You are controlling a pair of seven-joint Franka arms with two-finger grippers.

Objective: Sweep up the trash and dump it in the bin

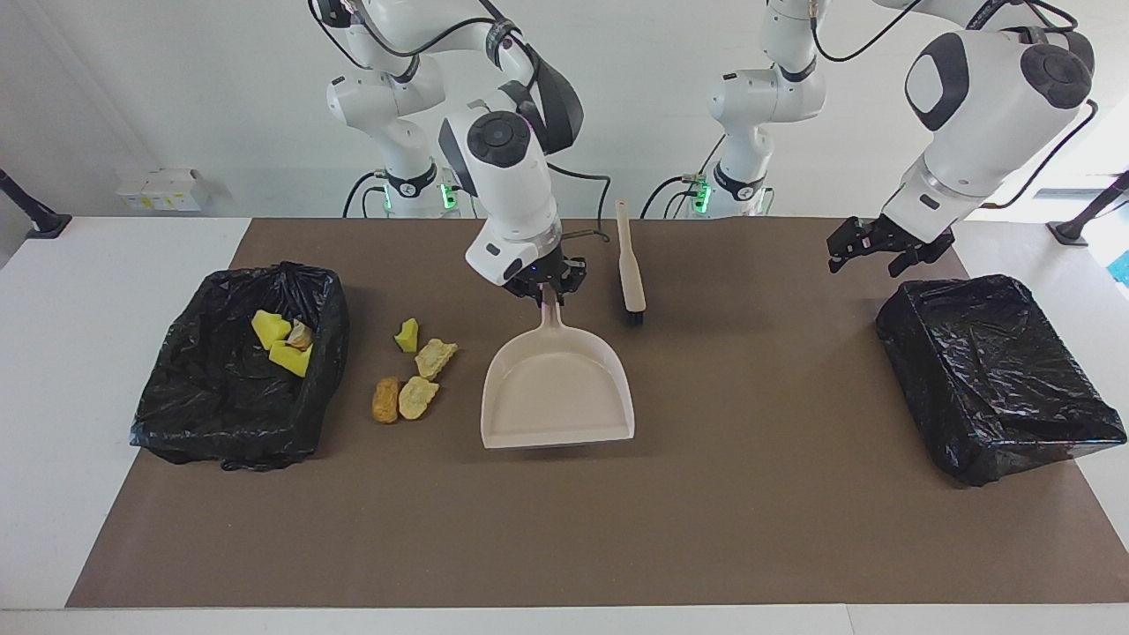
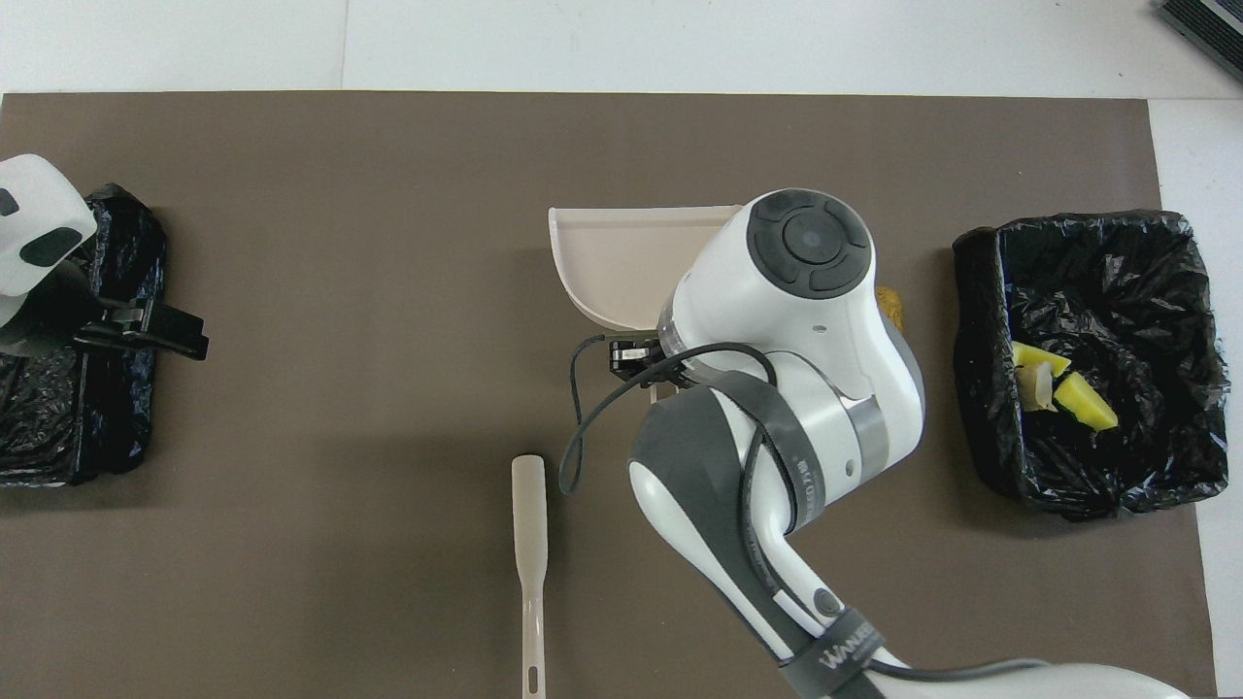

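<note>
My right gripper (image 1: 549, 294) (image 2: 633, 353) is shut on the handle of the beige dustpan (image 1: 557, 388) (image 2: 617, 262). The pan hangs low over the middle of the mat, mouth away from the robots. Several trash scraps (image 1: 414, 370), yellow, tan and orange-brown, lie on the mat between the pan and the black-bagged bin (image 1: 203, 406) (image 2: 981, 291) at the right arm's end. My right arm hides most of them in the overhead view, where one orange-brown scrap (image 2: 889, 306) shows. Three yellow and tan pieces (image 1: 280, 342) (image 2: 1058, 388) lie in that bin. My left gripper (image 1: 869, 249) (image 2: 170, 335) waits open and empty.
A beige hand brush (image 1: 630, 265) (image 2: 529, 534) lies on the mat nearer to the robots than the dustpan. A second black-bagged bin (image 1: 997, 375) (image 2: 58, 427) stands at the left arm's end, under my left gripper. The brown mat (image 1: 750, 529) covers the table.
</note>
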